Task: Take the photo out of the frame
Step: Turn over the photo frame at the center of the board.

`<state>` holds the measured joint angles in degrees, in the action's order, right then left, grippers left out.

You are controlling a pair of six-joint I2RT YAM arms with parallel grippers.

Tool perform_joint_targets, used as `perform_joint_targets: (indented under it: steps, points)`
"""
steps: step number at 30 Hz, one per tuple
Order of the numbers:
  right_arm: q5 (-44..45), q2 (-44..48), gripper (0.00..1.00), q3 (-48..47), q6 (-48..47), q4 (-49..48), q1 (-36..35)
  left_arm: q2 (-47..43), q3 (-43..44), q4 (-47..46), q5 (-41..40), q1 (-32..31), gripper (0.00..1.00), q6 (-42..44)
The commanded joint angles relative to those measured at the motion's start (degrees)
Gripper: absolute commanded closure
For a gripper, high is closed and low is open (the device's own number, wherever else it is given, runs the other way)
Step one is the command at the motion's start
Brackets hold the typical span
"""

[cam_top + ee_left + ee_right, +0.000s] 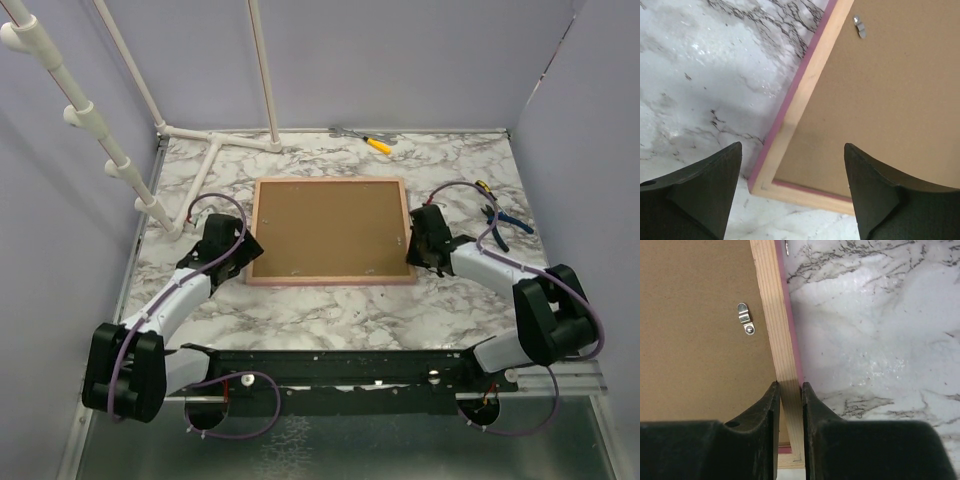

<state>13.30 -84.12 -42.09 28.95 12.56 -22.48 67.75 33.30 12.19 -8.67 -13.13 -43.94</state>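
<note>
The frame (330, 230) lies back-up in the middle of the marble table, brown fibreboard inside a pale wood rail with a pink edge. The photo is hidden under the board. My left gripper (240, 258) is open over the frame's near left corner (762, 185), its fingers (715, 185) astride that corner without touching it. My right gripper (420, 255) is shut on the frame's right rail (785, 370) near the near right corner. A small metal turn clip (745, 319) sits on the board beside that rail, and another clip (860, 27) shows in the left wrist view.
A yellow-handled tool (372, 141) lies at the table's back edge. Blue-handled pliers (498, 218) lie right of the frame. A white pipe stand (215, 140) occupies the back left. Grey walls enclose the table.
</note>
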Motion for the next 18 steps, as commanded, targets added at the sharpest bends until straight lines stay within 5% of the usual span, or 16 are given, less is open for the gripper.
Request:
perform_joint_targets:
  steps: [1, 7, 18]
  points:
    - [3.38, 3.86, 0.88, 0.75, 3.65, 0.52, 0.33, -4.18, -0.56, 2.38, 6.44, 0.36, 0.16, -6.36]
    - [2.06, 5.65, 0.77, 0.40, 2.43, 1.20, 0.33, -7.05, -1.74, 5.71, 5.24, 0.14, 0.16, -10.82]
    - [-1.41, 4.05, 0.80, 1.39, 3.18, -1.02, 0.33, -7.89, -4.20, 6.03, 5.57, -6.82, 0.19, -26.93]
